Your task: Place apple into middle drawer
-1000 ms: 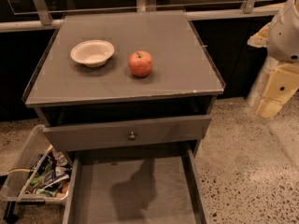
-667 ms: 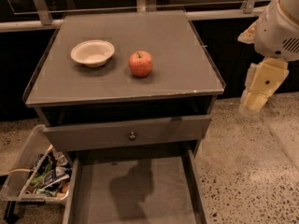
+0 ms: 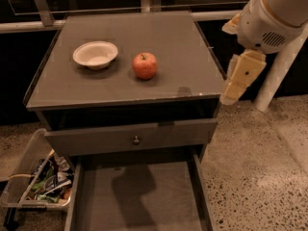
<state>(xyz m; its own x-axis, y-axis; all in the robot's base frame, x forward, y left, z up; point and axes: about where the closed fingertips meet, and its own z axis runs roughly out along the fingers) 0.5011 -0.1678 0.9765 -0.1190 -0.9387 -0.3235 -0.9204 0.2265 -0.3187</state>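
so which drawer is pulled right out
The middle drawer, lowest in view, with its bare floor showing; the drawer with the knob above it shows only its front. The gripper hangs beside the cabinet's right edge.

Dimly lit throughout, with a warm brownish cast. Lit from above: shadowed softly beneath the white bowl (image 3: 95,55) and the apple (image 3: 145,65) on the cabinet top (image 3: 183,47). Brightest at the gripper (image 3: 229,98), hanging just off the right edge of that top. Darkened by a blotchy shadow across the floor of the middle drawer (image 3: 175,208). Near-black behind the cabinet. Faintly glossy along the top's front edge.
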